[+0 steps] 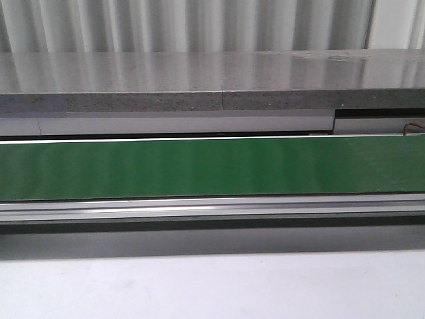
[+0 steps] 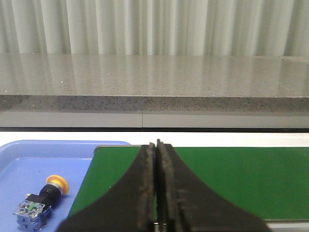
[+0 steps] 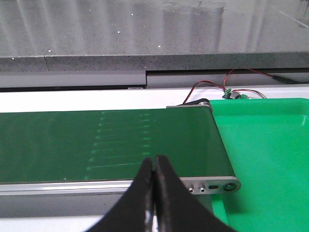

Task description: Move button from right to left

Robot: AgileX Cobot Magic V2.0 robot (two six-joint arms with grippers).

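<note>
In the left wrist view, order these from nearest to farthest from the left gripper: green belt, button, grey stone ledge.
1. Green belt: directly under and ahead of the left gripper.
2. Button: off to one side, lying in the blue tray.
3. Grey stone ledge: beyond the belt, farthest.

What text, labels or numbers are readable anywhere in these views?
None readable.
The button in the blue tray: markings on its contact block too small and blurred.
The belt's end plate: holes only, no lettering.
The small circuit board by the green tray: too small to tell.
</note>
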